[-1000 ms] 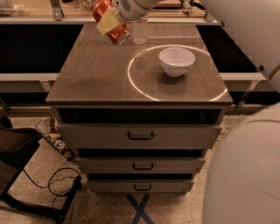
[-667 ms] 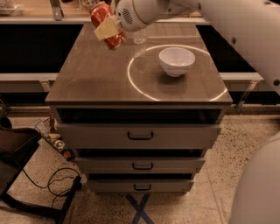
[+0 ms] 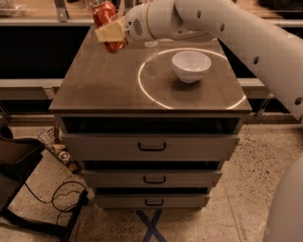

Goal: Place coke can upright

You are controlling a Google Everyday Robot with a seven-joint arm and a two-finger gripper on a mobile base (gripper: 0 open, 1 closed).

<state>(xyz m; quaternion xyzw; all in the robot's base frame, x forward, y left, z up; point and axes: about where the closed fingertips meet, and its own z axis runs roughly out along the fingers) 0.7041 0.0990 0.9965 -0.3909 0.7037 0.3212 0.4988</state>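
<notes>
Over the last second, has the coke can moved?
Yes. Held in the gripper above the back left of the cabinet, the coke can has drifted slightly left, away from the white bowl.

The coke can (image 3: 104, 14), up and to the left of the white bowl (image 3: 191, 65), is red-orange. The gripper (image 3: 111, 33) clasping it is cream-yellow. The arm (image 3: 227, 28) above the bowl is white with small dark dots. A pale ring of light (image 3: 142, 87) curves around the bowl on the grey-brown cabinet top (image 3: 99, 85). Below the bowl, the drawers (image 3: 109, 146) are beige-grey with dark handles. The floor (image 3: 246, 189) is speckled tan and carries a blue cross (image 3: 150, 226).
</notes>
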